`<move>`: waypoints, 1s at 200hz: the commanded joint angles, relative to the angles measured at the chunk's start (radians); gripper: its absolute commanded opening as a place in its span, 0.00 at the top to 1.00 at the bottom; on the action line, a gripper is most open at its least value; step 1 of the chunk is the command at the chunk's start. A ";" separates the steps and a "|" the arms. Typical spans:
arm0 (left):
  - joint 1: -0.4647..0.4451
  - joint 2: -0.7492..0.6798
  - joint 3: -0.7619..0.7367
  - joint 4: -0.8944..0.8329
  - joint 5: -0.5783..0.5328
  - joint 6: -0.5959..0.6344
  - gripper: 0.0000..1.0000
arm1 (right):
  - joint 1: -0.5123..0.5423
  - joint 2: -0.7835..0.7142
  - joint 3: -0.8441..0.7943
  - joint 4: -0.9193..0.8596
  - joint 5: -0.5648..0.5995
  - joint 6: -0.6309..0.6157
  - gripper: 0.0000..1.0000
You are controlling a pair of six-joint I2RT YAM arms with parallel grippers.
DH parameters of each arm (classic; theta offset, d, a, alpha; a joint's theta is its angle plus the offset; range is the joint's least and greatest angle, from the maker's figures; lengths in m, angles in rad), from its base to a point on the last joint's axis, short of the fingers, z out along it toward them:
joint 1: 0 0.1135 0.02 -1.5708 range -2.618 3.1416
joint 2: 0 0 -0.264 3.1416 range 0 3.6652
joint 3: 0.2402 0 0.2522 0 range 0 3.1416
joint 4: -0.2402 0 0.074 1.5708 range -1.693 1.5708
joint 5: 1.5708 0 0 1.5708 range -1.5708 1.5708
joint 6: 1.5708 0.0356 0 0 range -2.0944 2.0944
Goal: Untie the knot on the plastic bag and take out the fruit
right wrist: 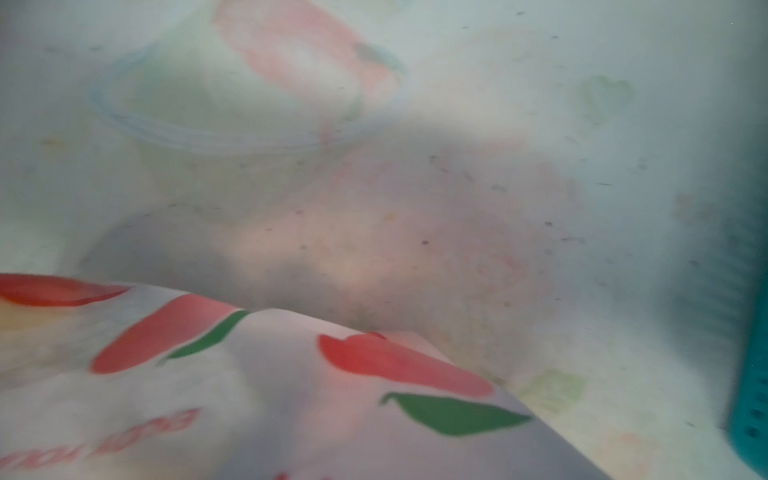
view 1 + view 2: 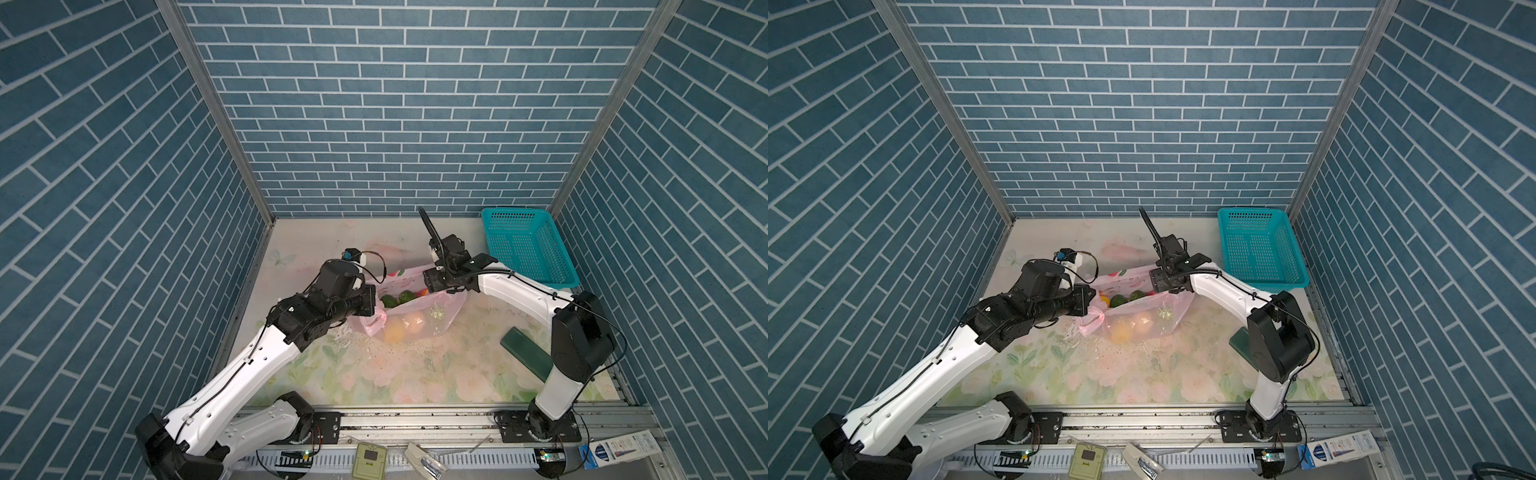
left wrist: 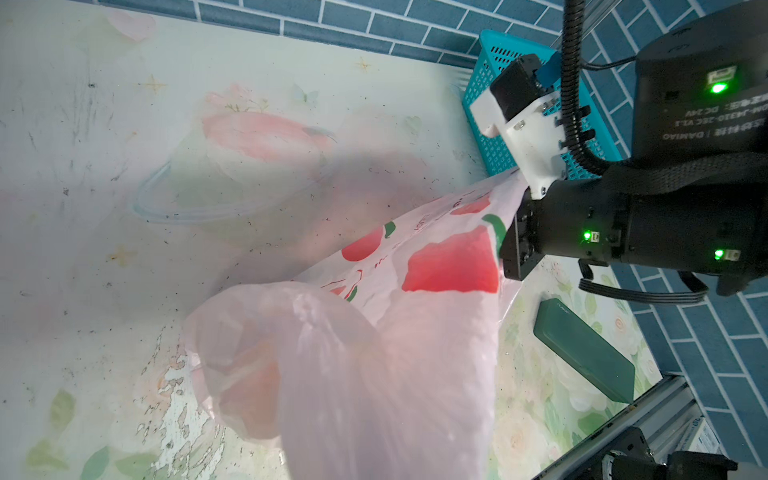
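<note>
The plastic bag [image 2: 419, 318] lies mid-counter [image 2: 374, 374], its mouth stretched between both arms, with the fruit [image 2: 397, 331] inside (green pieces show at the opening). The left tool [image 2: 375, 306] is clenched on the bag's left rim. The right tool [image 3: 510, 249] meets the right rim, its fingers hidden, so I cannot tell its state.

The bag [image 2: 432, 311] is thin, pink and see-through, with red apples printed on it. It sits in the middle of the table [image 2: 374, 374]. Its top is open and pulled wide and tight. One handle [image 2: 372, 325] hangs loose at the near left. Two green fruit [image 2: 405, 296] show in the open top. An orange fruit [image 2: 417, 320] and a yellow fruit [image 2: 392, 333] show through the side.
</note>
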 commanded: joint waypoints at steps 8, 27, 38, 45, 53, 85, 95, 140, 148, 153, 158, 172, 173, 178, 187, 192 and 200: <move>0.003 -0.015 -0.021 0.005 -0.014 -0.030 1.00 | -0.039 -0.039 -0.015 -0.102 0.136 -0.086 0.22; 0.003 0.004 -0.008 0.009 -0.017 -0.031 1.00 | -0.023 -0.090 -0.005 -0.113 -0.033 -0.093 0.22; 0.003 0.013 0.005 0.017 -0.013 -0.028 1.00 | -0.009 -0.118 -0.007 -0.105 -0.106 -0.080 0.22; 0.003 0.019 0.012 0.025 -0.009 -0.028 1.00 | 0.000 -0.134 -0.005 -0.100 -0.165 -0.062 0.22; 0.003 0.026 0.020 0.031 -0.004 -0.027 1.00 | 0.007 -0.144 -0.003 -0.093 -0.213 -0.044 0.22; 0.002 0.046 0.038 0.060 0.013 -0.028 1.00 | 0.037 -0.158 -0.014 -0.037 -0.319 0.019 0.22; 0.002 0.050 0.038 0.070 0.018 -0.034 1.00 | 0.042 -0.152 -0.021 -0.015 -0.334 0.025 0.22; 0.003 0.060 0.026 0.096 0.021 -0.064 1.00 | 0.080 -0.122 -0.100 0.127 -0.378 0.040 0.23; 0.003 0.061 0.022 0.102 0.016 -0.071 1.00 | 0.087 -0.120 -0.123 0.161 -0.386 0.041 0.23; 0.003 0.062 0.020 0.106 0.013 -0.076 1.00 | 0.093 -0.120 -0.139 0.180 -0.388 0.038 0.23; 0.003 0.063 0.020 0.107 0.009 -0.079 1.00 | 0.100 -0.122 -0.155 0.196 -0.391 0.034 0.23; 0.003 0.074 0.020 0.109 -0.001 -0.088 1.00 | 0.123 -0.132 -0.199 0.218 -0.396 0.024 0.23; 0.003 0.074 0.020 0.109 -0.002 -0.088 1.00 | 0.124 -0.134 -0.203 0.219 -0.398 0.023 0.23; 0.003 0.077 0.021 0.108 -0.007 -0.091 1.00 | 0.132 -0.142 -0.222 0.226 -0.404 0.020 0.23; 0.002 0.082 0.023 0.108 -0.017 -0.095 1.00 | 0.151 -0.163 -0.260 0.232 -0.408 0.017 0.23; 0.003 0.085 0.024 0.103 -0.024 -0.097 1.00 | 0.164 -0.176 -0.282 0.234 -0.412 0.012 0.22; 0.003 0.087 0.026 0.099 -0.037 -0.101 1.00 | 0.186 -0.196 -0.315 0.229 -0.416 -0.003 0.22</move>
